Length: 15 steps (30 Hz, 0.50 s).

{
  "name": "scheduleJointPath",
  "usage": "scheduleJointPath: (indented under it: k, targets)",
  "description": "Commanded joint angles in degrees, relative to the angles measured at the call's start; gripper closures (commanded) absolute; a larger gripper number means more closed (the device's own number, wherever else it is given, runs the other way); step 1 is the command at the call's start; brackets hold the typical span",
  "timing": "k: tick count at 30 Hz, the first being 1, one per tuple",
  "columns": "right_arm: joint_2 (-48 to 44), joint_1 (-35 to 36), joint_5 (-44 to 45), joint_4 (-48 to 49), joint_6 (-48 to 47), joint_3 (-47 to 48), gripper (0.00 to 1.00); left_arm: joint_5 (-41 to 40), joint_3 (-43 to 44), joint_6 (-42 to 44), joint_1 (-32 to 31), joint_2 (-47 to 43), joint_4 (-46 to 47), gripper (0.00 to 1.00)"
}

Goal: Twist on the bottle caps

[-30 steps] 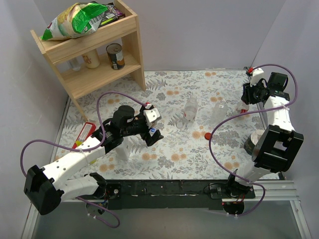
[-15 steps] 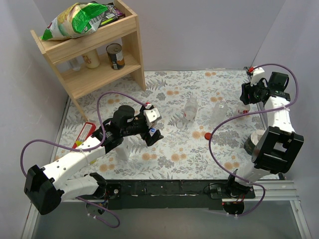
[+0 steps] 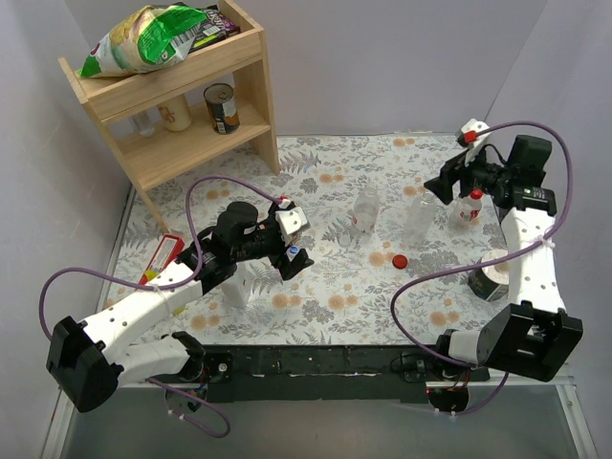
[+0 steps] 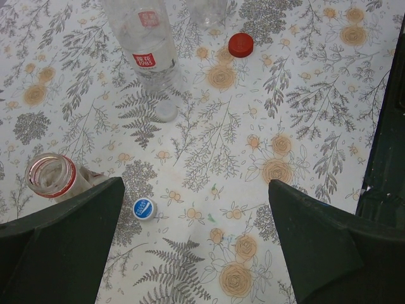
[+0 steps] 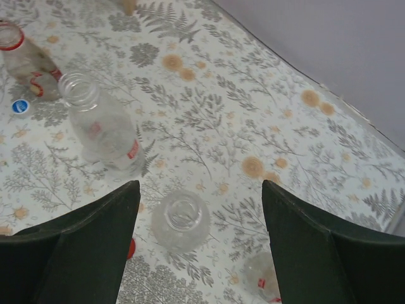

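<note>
My left gripper hangs open over bare cloth. A blue cap lies by its left finger, beside an uncapped bottle with a red neck ring. A labelled clear bottle and a loose red cap lie farther on. My right gripper is open and empty above an uncapped clear bottle. A red-capped bottle stands just right of it, free of the fingers.
A wooden shelf at the back left holds a snack bag, a can and small bottles. A round roll sits at the right edge. A red and yellow packet lies at the left edge of the cloth.
My right gripper has opened, let go of the red-capped bottle and swung left over the uncapped clear bottle. The left arm has not moved.
</note>
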Motion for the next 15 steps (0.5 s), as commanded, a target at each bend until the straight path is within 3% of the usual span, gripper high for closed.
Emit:
scheduleJointPath:
  k: [1,6,15]
  targets:
    - [0.8,4.4,0.4,-3.0,-2.3,-2.5,0.16,1.3,0.9,0.6,0.2,0.1,1.1,0.02]
    - [2.1,5.9,5.6,-0.7,0.1,-3.7,0.18,0.9,0.9,0.8,0.2,-0.4,1.0,0.02]
    - [3.3,7.7,7.6,-1.3,-0.9,-6.5,0.34,0.7,0.6,0.8,0.6,-0.9,0.8,0.02]
